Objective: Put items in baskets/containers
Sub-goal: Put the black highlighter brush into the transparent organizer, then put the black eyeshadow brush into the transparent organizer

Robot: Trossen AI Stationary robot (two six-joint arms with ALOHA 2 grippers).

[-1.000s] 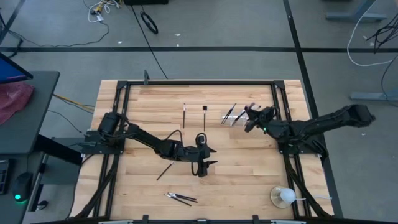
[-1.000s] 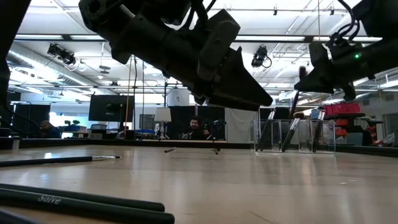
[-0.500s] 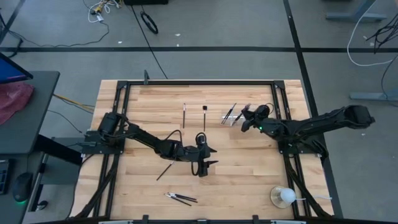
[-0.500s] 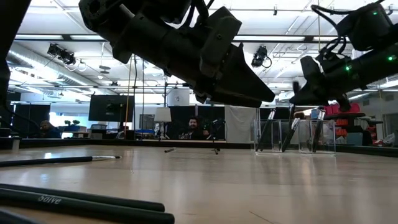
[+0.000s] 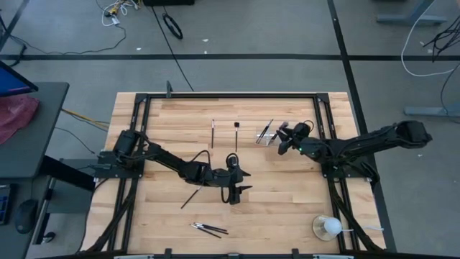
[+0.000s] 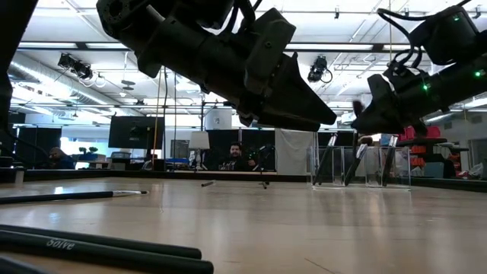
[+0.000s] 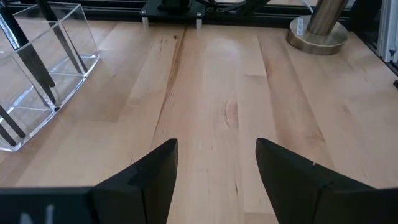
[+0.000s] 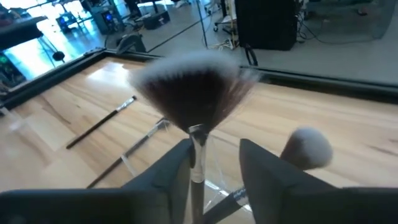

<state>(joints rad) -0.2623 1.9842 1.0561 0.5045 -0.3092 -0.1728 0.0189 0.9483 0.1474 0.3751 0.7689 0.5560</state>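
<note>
Two dark fingers of the right pincer [image 8: 214, 152] stand parted, wider than the thin handle between them. A fan brush [image 8: 194, 93] stands in that gap with its long axis upright, crosswise to the fingers, dark bristles spread at the upper end. The handle lies close against one finger and clear of the other, so the pincer is released rather than clenched. The lower handle is cut off from sight. Just beside it is the pale, rounded head of a second brush [image 8: 306, 148], part of its dark handle showing between the fingers.

From above, this pincer sits right of centre in the frame, at the right edge of the clear tray [image 5: 266, 134]. From table level, several brushes lean in the tray [image 6: 358, 167], tips up. How many there are I cannot tell.

The left pincer [image 7: 216, 149] hangs over the middle of the tabletop [image 5: 287, 194], fingers spread and holding nothing.

Left of the tray, two brushes [image 5: 213, 132] lie apart, both pointing up and down the frame. One brush [image 5: 190, 196] lies slanted left of the left pincer. A small bunch [image 5: 208, 229] lies near the bottom edge, running roughly left to right. At the lower right corner stands a lamp-like thing [image 5: 328, 228] with a round metal base and a white top.
</note>
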